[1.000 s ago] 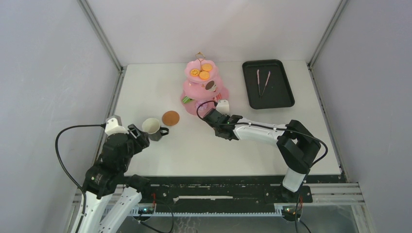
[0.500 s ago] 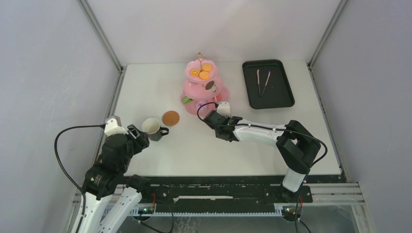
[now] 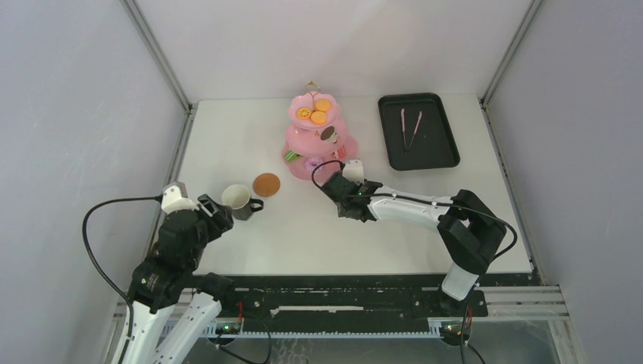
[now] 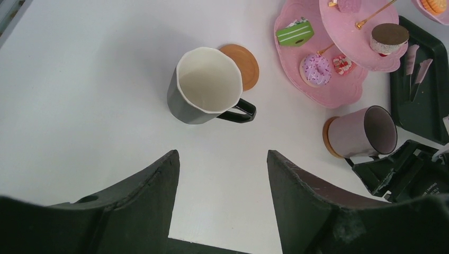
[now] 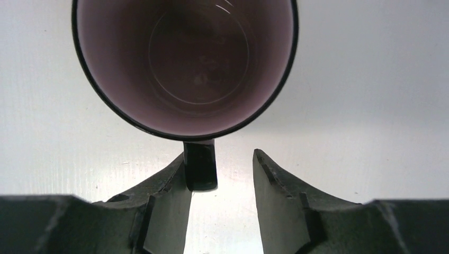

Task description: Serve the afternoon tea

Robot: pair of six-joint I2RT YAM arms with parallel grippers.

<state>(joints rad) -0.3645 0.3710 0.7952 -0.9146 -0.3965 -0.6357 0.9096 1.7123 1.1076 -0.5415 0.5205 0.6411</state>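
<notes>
Left gripper (image 4: 222,159) is held wide open, empty, near white-lined mug (image 4: 207,84), which is parked beside its coaster (image 4: 246,64), not yet on it. Pastries (image 4: 316,70) are loaded on cake stand (image 4: 347,37). Pink-lined mug (image 5: 185,63) is seated on second coaster (image 4: 329,138), handle (image 5: 200,169) straddled by parted jaws of right gripper (image 5: 219,159).

A white rectangular table (image 3: 227,144) stands enclosed by plain grey walls (image 3: 76,114) with aluminium corner posts (image 3: 155,53), evenly lit.

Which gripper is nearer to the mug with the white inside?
Left. The left gripper is open just short of the white-lined mug, not touching; the right gripper is farther, at the pink-lined mug.
</notes>
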